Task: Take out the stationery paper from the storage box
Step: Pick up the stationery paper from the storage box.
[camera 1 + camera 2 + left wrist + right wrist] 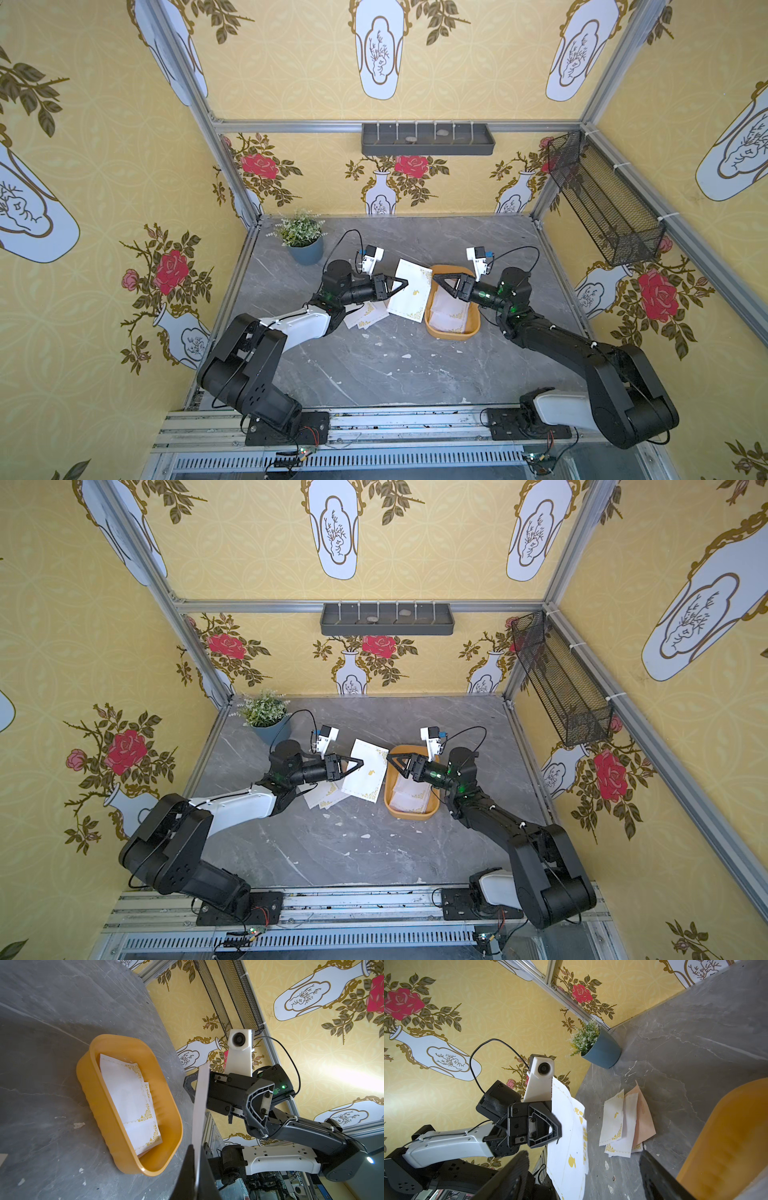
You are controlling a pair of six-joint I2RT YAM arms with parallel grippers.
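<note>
My left gripper is shut on a few white, gold-patterned sheets of stationery paper, which hang tilted above the table just left of the storage box. In the left wrist view the sheets show edge-on between the pinched jaws. More sheets lie inside the mustard-yellow box. My right gripper hovers open over the box's far end, holding nothing. In the right wrist view its jaws stand wide apart, facing the held sheets. A small pile of white and peach sheets lies on the table under my left arm.
A potted plant stands at the table's back left corner. On the back wall hangs a dark grey shelf, and on the right wall a black mesh basket. Small paper scraps dot the grey table in front of the box.
</note>
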